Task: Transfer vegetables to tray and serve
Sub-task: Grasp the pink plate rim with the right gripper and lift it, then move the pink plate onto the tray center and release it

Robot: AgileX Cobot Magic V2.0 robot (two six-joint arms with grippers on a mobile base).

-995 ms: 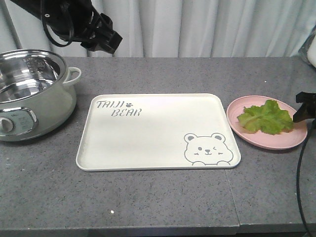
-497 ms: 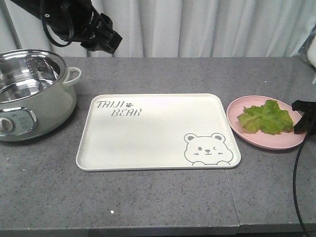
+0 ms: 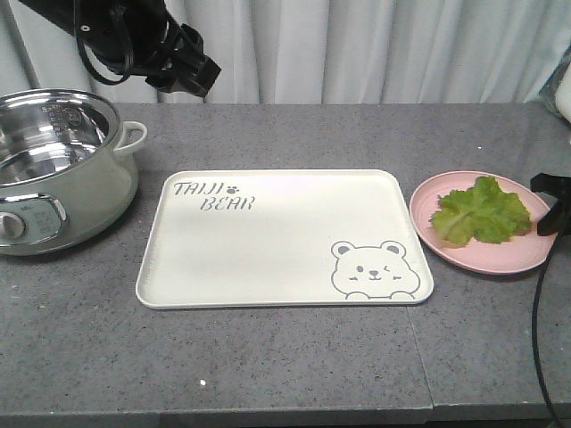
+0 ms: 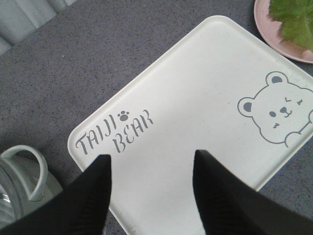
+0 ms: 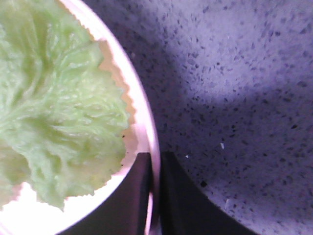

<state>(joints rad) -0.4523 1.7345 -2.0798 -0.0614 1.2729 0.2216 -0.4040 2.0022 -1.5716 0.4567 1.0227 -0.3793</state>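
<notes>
- The lettuce leaf [image 3: 480, 210] is lying on the pink plate [image 3: 482, 259], just right of the tray [image 3: 268, 241].
- The right gripper [image 5: 153, 171] is pinching the plate's rim, jaws nearly closed on it.
- The left gripper [image 4: 151, 160] is hanging half open above the tray.
- The leaf is looking light, limp, tearable; taking its thicker middle seems safest.
- The tray's bare floor is offering ample room; its raised rim needs clearing.

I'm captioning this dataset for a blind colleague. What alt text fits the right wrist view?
The right claw pinches the rim of a pink plate, with one dark finger inside the rim and one outside. A ruffled green lettuce leaf lies on the plate at left, and speckled grey countertop fills the right.
</notes>
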